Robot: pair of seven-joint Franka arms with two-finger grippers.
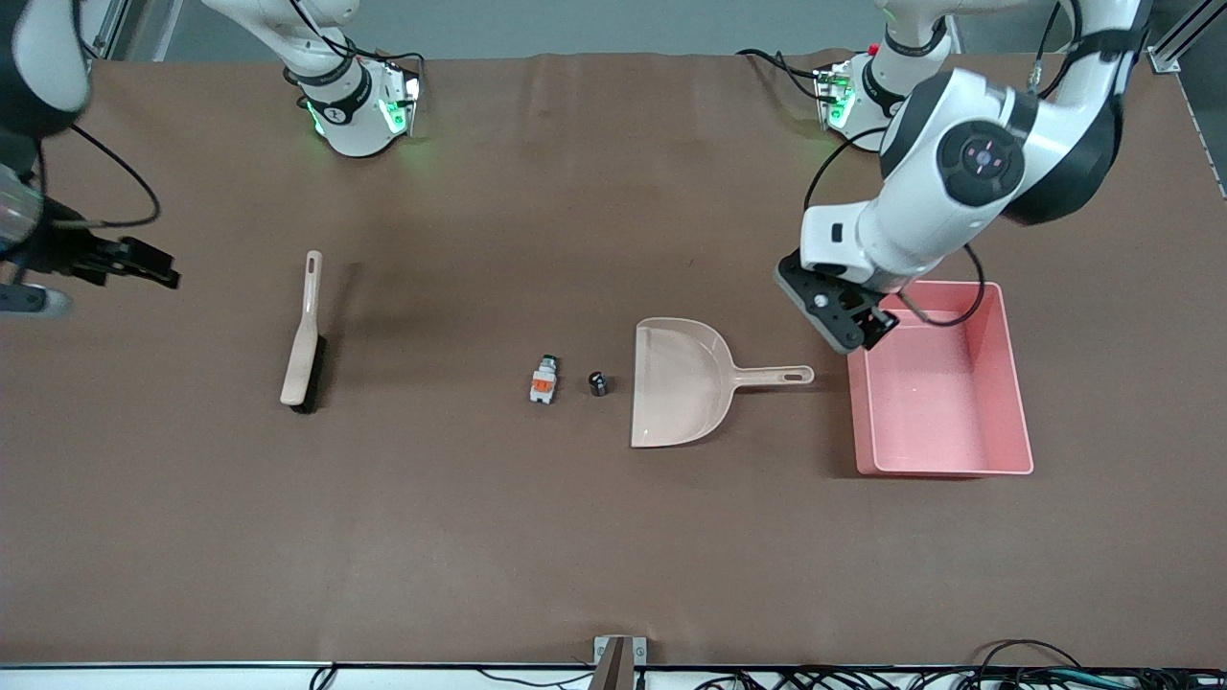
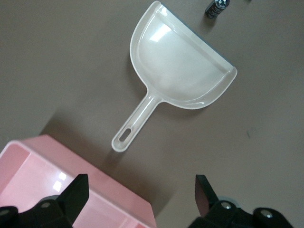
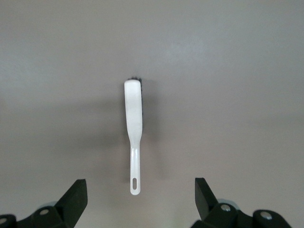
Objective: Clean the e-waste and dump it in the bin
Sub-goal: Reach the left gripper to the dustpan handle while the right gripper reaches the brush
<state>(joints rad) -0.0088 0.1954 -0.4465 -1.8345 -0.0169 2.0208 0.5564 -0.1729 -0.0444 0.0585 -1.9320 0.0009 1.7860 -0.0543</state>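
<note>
Dustpan [image 1: 679, 381] serves as the landmark: it lies flat on the counter [image 1: 575, 537] with its wide mouth turned toward the e-waste, a layout that looks meant for sweeping the parts straight in. The small black cylinder [image 1: 598, 383] stands just beside that mouth, and the white block [image 1: 544, 379], with its orange patch and grey end, lies a little farther from the dustpan, toward the right arm's end of the counter. Both parts are tiny and rest loose on the bare counter, apart from each other.

Beside the dustpan's handle tip, toward the left arm's end, sits the pink bin [image 1: 1011, 383], tall-walled and with nothing seen inside. The left gripper [image 1: 853, 321] hangs over the bin's corner nearest the dustpan handle, fingers [image 2: 76, 194] spread and grasping nothing, probably poised to take the handle.

Well apart from the dustpan, past the e-waste, the brush [image 1: 303, 335] lies on its side. The right gripper [image 1: 144, 264] hovers near it, fingers [image 3: 76, 194] released and empty.
</note>
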